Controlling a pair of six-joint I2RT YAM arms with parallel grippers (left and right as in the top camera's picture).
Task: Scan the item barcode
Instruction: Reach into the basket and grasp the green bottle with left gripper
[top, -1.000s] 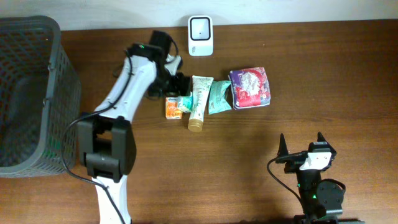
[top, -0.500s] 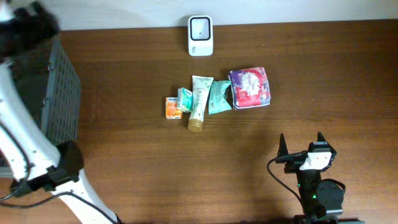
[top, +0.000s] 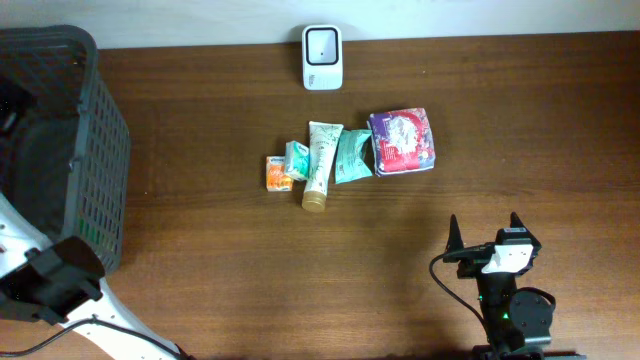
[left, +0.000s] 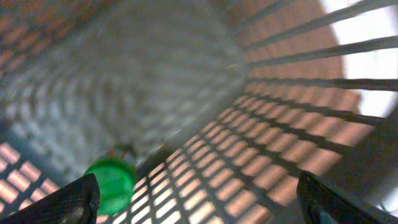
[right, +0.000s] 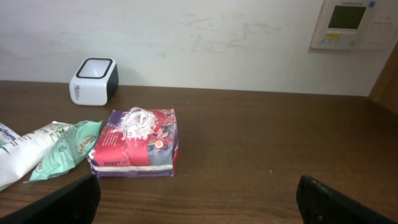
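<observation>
Two pincers are standing wide open, and both are holding nothing. The right pincer (top: 484, 230) is sitting near the front edge of the brown surface (top: 200, 240). The left pincer (left: 202, 202) is hanging above the grey basket (top: 100, 150) at the left, where a blurry thing with a green cap (left: 111, 183) is lying low down. Farther back, five things are lying close together in a row in the middle: a small orange packet (top: 276, 175), a small green packet (top: 297, 160), a white tube (top: 320, 160) with a gold end, a teal pouch (top: 352, 156) and a purple and red pack (top: 402, 141). Behind them, by the wall, the white scanner (top: 322, 44) is sitting with its dark window facing up.
</observation>
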